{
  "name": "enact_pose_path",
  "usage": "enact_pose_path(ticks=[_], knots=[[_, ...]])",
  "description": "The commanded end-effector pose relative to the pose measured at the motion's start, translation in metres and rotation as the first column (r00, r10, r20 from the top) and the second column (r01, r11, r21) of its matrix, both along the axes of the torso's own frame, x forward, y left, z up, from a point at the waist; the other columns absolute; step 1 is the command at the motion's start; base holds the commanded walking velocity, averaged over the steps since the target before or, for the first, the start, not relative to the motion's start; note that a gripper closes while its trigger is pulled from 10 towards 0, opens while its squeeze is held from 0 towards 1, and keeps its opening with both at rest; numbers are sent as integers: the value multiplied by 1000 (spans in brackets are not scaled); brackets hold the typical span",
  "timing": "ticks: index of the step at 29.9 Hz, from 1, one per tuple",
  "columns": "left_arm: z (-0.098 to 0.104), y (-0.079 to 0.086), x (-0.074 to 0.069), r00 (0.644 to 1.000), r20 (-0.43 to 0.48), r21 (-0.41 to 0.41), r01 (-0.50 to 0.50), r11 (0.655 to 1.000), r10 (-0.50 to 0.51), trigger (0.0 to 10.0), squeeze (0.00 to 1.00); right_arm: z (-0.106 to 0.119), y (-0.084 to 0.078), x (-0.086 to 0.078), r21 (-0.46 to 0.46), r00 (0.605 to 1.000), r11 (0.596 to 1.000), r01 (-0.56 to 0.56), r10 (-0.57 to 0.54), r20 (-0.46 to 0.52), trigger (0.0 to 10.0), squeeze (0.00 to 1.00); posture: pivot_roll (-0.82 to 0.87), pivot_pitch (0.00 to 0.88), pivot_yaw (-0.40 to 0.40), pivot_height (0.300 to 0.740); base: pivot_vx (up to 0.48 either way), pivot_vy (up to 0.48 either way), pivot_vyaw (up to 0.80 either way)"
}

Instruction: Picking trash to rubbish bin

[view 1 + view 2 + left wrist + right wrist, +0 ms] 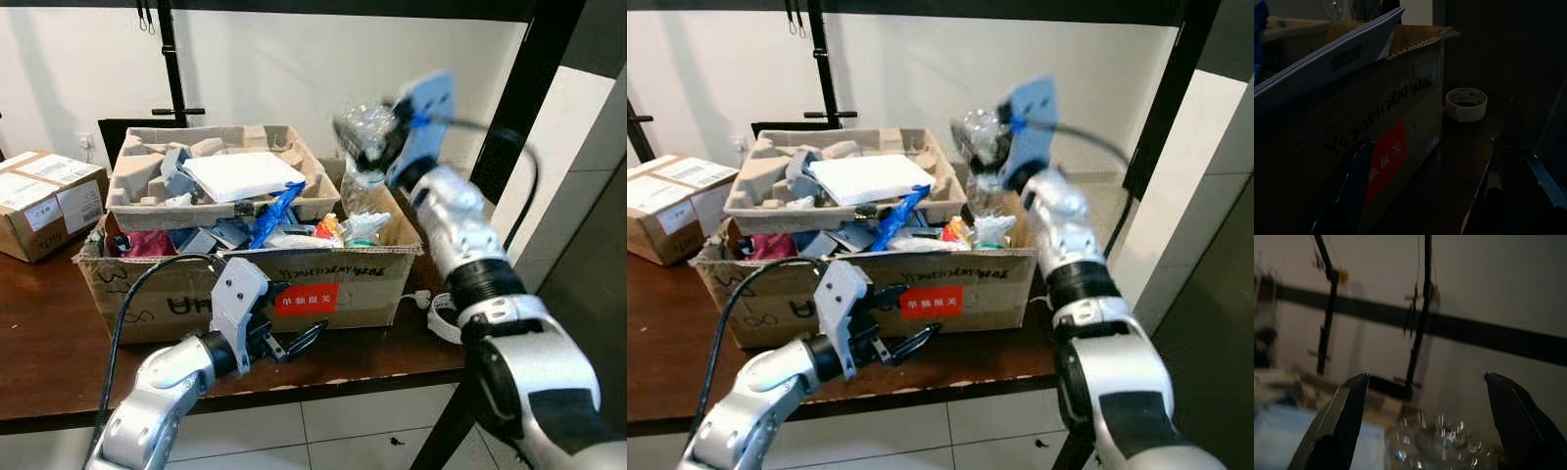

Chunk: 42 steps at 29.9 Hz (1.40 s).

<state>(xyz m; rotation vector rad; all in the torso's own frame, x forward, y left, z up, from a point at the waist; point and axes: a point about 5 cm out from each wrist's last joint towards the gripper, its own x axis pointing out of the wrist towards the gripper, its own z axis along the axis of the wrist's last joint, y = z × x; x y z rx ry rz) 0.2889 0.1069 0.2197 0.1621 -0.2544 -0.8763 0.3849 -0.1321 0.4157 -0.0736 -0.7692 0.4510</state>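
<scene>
Up over the right end of the cardboard box [245,284] we hold our right gripper [364,137], its fingers [1337,423] spread wide with a crumpled clear plastic bottle [364,132] between them; whether they touch it we cannot tell. Our left gripper [294,345] hangs open before the box's front wall, near the table's front edge [59,392], touching nothing.

A sealed cardboard box [44,203] sits on the dark wooden table [49,352] over on the left, a roll of white tape [1466,104] lies near the right edge, and there's a white wall [294,69] behind.
</scene>
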Motion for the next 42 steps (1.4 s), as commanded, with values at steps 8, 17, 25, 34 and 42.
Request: enact_pose_path(ticks=[8, 17, 25, 34, 42], knots=[[4, -1, -2, 1000, 9, -8, 14, 1000, -14, 10000, 0, 35, -6, -19, 82, 990, 991, -105, 96, 101, 10000, 702, -44, 147, -40, 740, 0, 0, 0], [4, 0, -2, 1000, 8, -8, 12, 1000, -12, 10000, 0, 24, -15, -11, 81, 999, 996, -43, 41, 29, 10000, 0, -43, 147, -42, 740, 0, 0, 0], [0, 0, -4, 999, -14, -1, 32, 1000, -32, 10000, 0, -12, -44, 10, 12, 968, 978, 208, -204, -146, 10000, 0, -41, 146, -42, 740, 0, 0, 0], [-12, 4, -10, 994, -69, 52, 84, 995, -80, 10000, 0, -73, -103, 18, -133, 787, 836, 533, -547, -286, 10000, 0, -40, 137, -41, 740, 0, 0, 0], [-26, 9, -29, 956, -188, 109, 250, 962, -227, 10000, 0, -132, -167, 1, -256, 535, 630, 733, -766, -357, 10000, 0, -38, 130, -38, 740, 0, 0, 0]])
